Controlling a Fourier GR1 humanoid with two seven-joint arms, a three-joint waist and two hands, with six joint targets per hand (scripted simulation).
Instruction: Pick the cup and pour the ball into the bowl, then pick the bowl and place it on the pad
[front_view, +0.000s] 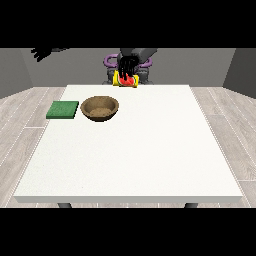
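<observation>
Cup (125, 80) clamped in hand at view's right (127, 66), tipped sideways above table's far edge.
Bowl (100, 108) and pad (63, 110) below-left of it; other hand (42, 53) raised, fingers spread.

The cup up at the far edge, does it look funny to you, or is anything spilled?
Nothing is spilled. The red and yellow cup is held by a black hand and looks tipped on its side. The brown bowl sits upright beside the green pad.

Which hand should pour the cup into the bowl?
Left: the hand at the view's centre-right is curled round the cup, near the bowl. The hand at the view's left is raised off beyond the table.
</observation>
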